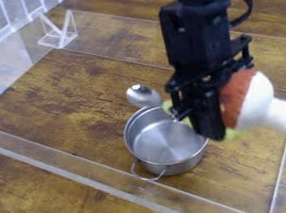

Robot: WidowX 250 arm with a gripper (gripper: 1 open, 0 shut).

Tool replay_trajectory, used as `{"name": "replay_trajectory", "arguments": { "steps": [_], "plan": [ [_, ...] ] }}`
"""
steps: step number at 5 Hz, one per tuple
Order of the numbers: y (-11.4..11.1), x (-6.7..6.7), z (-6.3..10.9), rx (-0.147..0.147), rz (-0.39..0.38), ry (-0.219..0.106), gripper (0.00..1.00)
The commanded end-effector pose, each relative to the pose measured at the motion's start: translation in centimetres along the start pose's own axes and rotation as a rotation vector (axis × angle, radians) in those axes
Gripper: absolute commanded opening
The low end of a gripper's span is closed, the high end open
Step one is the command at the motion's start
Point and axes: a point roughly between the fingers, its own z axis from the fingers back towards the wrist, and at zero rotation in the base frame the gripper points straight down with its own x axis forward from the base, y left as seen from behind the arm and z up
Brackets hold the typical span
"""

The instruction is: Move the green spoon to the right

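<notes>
My black gripper (pixel 205 119) points down and is shut on the fat yellow-green handle of the green spoon (pixel 140 94). The spoon's shiny silver bowl sticks out to the left, and a bit of handle shows below the fingers. The spoon is held off the table, over the far rim of the round steel pot (pixel 147 156). Most of the handle is hidden by the fingers.
A red-capped, white-stemmed mushroom toy (pixel 285 118) hangs at the gripper's right side, partly in front of it. Clear acrylic walls (pixel 59 161) fence the wooden table (pixel 50 102). A small clear stand (pixel 56 30) sits at the back left.
</notes>
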Motion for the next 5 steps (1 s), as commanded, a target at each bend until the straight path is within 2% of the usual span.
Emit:
{"name": "replay_trajectory", "arguments": {
  "steps": [1,2,3,5],
  "plan": [
    [-1.1,-0.6,-0.4,-0.02,-0.089,-0.025,0.0],
    [-2.5,-0.4,-2.1,-0.003,-0.153,-0.055,0.0],
    [-2.7,0.9,-3.6,-0.005,-0.198,-0.1,0.0],
    [-2.6,-0.3,-2.9,-0.004,-0.22,-0.113,0.0]
  ]
}}
